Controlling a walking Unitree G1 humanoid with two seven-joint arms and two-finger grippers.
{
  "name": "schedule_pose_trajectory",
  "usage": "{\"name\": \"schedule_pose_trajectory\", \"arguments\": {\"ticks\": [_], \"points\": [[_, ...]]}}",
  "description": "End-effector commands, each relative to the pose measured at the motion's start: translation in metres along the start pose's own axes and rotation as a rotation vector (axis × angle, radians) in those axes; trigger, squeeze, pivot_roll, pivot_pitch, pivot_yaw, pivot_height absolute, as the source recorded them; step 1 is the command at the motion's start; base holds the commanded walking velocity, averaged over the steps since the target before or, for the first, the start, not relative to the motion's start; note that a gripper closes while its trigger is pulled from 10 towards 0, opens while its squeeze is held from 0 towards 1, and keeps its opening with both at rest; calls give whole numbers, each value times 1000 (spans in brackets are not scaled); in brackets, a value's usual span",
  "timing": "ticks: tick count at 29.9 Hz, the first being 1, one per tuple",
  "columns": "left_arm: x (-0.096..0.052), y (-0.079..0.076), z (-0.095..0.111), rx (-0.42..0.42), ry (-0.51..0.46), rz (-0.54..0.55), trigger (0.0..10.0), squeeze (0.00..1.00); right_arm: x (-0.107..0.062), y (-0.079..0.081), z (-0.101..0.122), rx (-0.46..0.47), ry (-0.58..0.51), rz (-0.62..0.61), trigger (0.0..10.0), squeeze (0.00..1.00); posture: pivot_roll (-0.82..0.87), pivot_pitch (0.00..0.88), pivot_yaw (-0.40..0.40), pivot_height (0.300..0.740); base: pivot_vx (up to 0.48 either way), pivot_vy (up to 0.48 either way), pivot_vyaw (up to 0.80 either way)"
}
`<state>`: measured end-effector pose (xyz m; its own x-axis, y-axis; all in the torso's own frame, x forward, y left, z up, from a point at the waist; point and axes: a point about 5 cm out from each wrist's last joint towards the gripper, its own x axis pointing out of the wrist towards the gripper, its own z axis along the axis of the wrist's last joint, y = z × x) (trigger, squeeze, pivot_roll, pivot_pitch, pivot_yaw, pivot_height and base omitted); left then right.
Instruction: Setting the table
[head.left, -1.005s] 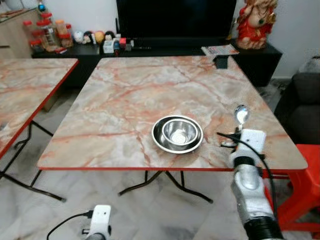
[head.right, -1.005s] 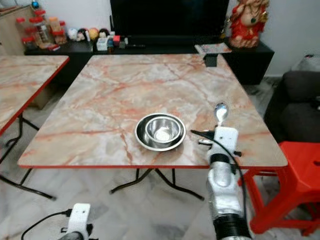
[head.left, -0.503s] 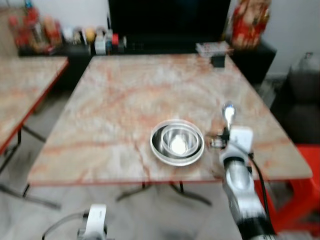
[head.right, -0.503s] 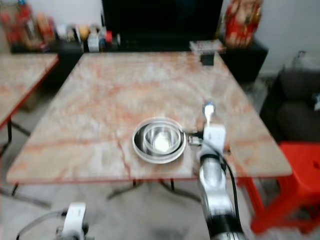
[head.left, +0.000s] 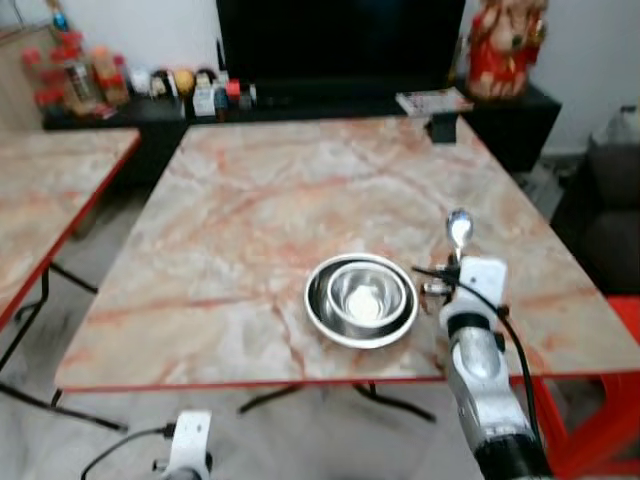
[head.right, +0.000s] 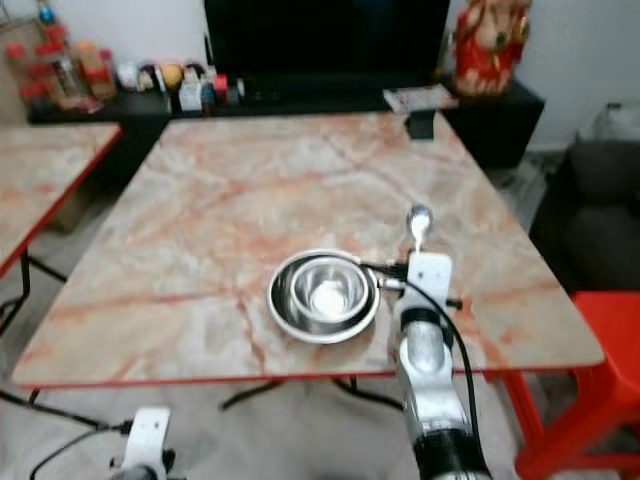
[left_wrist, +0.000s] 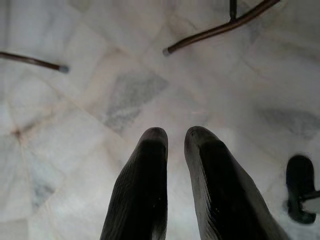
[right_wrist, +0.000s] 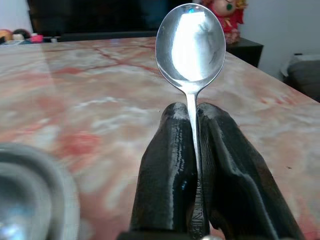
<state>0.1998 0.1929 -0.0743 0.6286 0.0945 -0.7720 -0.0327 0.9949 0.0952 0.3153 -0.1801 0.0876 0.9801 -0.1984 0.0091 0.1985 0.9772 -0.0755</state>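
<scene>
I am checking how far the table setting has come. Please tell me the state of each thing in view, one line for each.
Spoon: held upright in the right gripper, above the table.
Right gripper: shut on the spoon handle.
Small bowl: sits inside the large bowl, upright.
Large bowl: rests on the table, near its front edge.
Left gripper: high over the floor, holding nothing, fingers nearly together.

Even indoor light; head views were slightly soft, glare shone on the spoon bowl.
</scene>
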Motion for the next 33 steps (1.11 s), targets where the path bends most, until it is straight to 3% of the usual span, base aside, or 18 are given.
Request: {"name": "schedule_pose_trajectory", "arguments": {"ticks": [1, 10, 18, 22, 27, 33], "points": [[0, -5, -3, -1, 10, -12, 10000, 0, 0, -6, 2, -4, 0, -23, 10000, 0, -124, 0, 32, 740, 0, 0, 0], [-1, -5, -4, -4, 14, -19, 10000, 0, 4, -22, 1, -49, 59, 5, 10000, 0, -125, 0, 33, 740, 0, 0, 0], [-1, -6, -4, -7, 17, -30, 10000, 0, 16, -51, 6, -119, 101, -14, 10000, 0, -126, 0, 33, 740, 0, 0, 0], [-1, -7, -4, -7, 16, -34, 10000, 0, 21, -58, 11, -125, 107, 2, 10000, 0, -125, 0, 35, 740, 0, 0, 0], [-1, -6, -6, 2, 23, -39, 10000, 0, 24, -56, 8, -88, 167, 85, 10000, 0, -127, 0, 40, 740, 0, 0, 0], [-1, -6, -5, 1, 22, -39, 10000, 0, 25, -55, 3, -61, 206, 99, 10000, 0, -125, 0, 37, 740, 0, 0, 0]]}}
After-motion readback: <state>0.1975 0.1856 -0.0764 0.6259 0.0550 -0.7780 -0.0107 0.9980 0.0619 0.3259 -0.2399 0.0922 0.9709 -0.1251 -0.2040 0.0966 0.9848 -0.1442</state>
